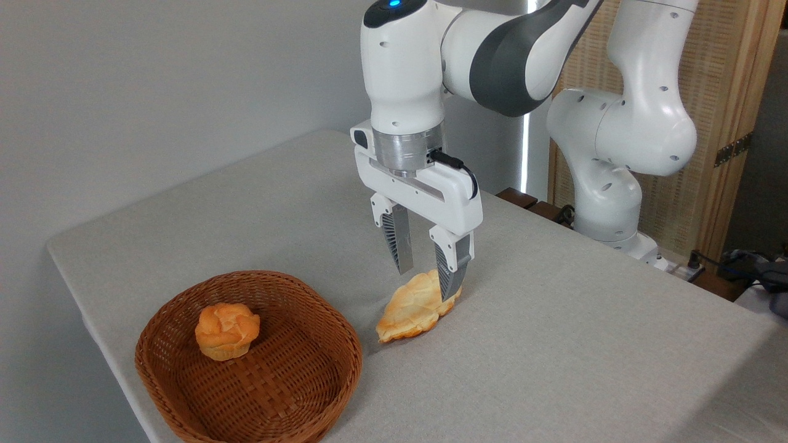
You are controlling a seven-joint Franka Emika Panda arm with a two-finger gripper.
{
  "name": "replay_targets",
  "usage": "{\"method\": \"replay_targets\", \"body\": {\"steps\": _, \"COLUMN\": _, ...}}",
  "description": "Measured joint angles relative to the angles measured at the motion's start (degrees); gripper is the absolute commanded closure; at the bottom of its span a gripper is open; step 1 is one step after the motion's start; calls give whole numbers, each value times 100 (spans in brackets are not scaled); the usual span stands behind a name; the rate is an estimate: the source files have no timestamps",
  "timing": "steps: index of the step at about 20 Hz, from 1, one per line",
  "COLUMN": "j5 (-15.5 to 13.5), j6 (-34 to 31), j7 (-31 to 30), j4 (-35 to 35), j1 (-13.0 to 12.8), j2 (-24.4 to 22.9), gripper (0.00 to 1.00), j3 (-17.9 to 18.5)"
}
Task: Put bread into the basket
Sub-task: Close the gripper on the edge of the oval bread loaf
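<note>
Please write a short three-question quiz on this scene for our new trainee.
1. True or false: the leaf-shaped bread already lies in the basket.
2. What sits inside the basket? A) a round bun B) a spoon C) nothing
3. Fill in: the gripper is ___, its fingers straddling the upper end of the bread on the table.

Key: 1 false; 2 A; 3 open.

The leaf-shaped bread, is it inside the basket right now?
No, the leaf-shaped bread lies on the table just right of the basket, under the open gripper.
</note>
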Motion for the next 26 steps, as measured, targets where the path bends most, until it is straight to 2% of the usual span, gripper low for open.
{"method": "replay_targets", "body": {"steps": 5, "j5": 0, "j6": 239, "j7": 10, "j4": -184, "j1": -59, "j2": 10, "gripper": 0, "j3": -1}}
{"method": "replay_targets", "body": {"steps": 21, "j5": 0, "j6": 412, "j7": 97, "j4": -269, "j1": -96, "j2": 112, "gripper": 1, "j3": -1}}
{"method": "replay_targets", "body": {"steps": 22, "j5": 0, "j6": 414, "j7": 105, "j4": -270, "j1": -99, "j2": 131, "gripper": 4, "j3": -1}}
{"method": "replay_targets", "body": {"steps": 24, "j5": 0, "j6": 430, "j7": 152, "j4": -270, "j1": -117, "j2": 158, "gripper": 20, "j3": -1}}
{"method": "replay_targets", "body": {"steps": 26, "j5": 0, "j6": 438, "j7": 229, "j4": -272, "j1": -132, "j2": 177, "gripper": 26, "j3": -1}}
